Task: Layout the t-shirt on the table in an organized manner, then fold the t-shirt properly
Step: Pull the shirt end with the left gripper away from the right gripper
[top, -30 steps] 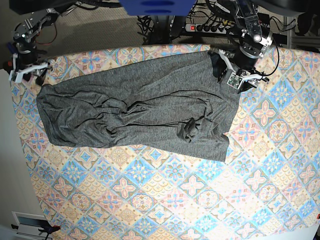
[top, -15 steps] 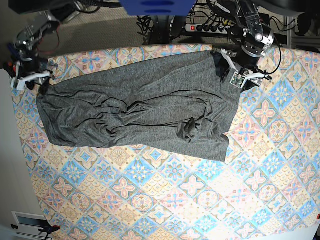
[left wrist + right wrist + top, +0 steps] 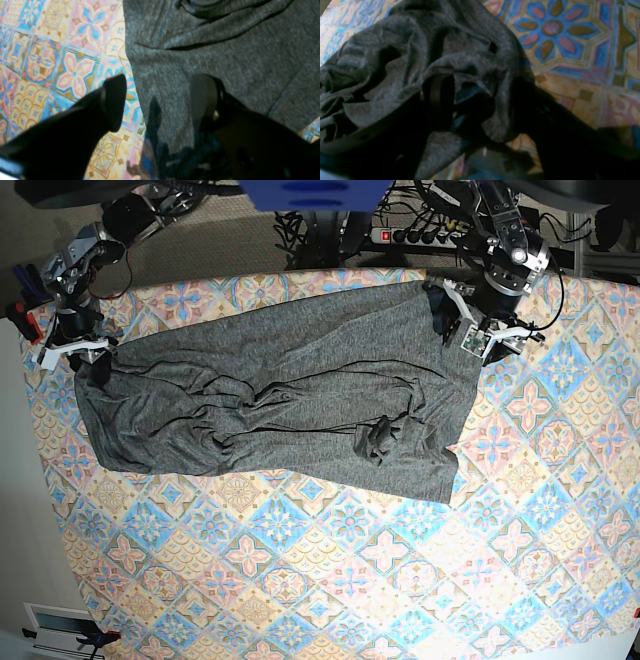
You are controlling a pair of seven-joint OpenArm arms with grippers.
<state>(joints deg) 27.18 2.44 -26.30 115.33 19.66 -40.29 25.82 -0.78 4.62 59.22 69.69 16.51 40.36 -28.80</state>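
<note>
Base view shows the dark heather-grey knit t-shirt (image 3: pixel 270 400) rumpled on the floral-tiled tabletop (image 3: pixel 400 580); the left pincer (image 3: pixel 157 100) is part open astride its edge, the right pincer (image 3: pixel 480 105) part open amid bunched cloth, so closing may pinch several layers and drag wrinkles.

t-shirt (image 3: pixel 270 395): dark heather-grey, plain, no print seen
table (image 3: pixel 330 580): covered in a diamond tile pattern of pastel blue, pink, cream and ochre flowers
left gripper (image 3: pixel 157 102): black fingers (image 3: pixel 113 100)
right gripper (image 3: pixel 475 105): black, seen in shadow
power strip (image 3: pixel 405 235): black, red switch
</note>
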